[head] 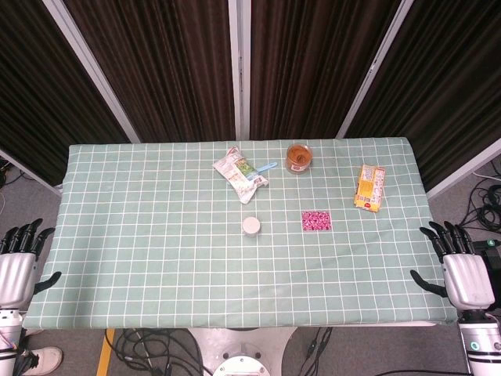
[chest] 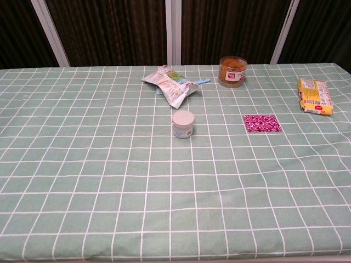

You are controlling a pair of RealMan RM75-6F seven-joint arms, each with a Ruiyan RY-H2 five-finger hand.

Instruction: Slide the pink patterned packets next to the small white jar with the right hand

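The pink patterned packets (head: 316,221) (chest: 262,123) lie flat on the green checked tablecloth, right of centre. The small white jar (head: 251,227) (chest: 183,124) stands upright to their left, a few grid squares away. My right hand (head: 458,266) hangs off the table's right front corner with its fingers spread and nothing in it. At the left front corner my left hand (head: 17,262) is likewise spread and holds nothing. Neither hand appears in the chest view.
A crumpled white-and-green snack bag (head: 240,174) (chest: 171,84) lies behind the jar. An amber jar (head: 299,157) (chest: 232,71) stands at the back centre. A yellow-orange packet (head: 370,186) (chest: 315,96) lies at the right. Cables run on the floor under the table's front edge (head: 235,323).
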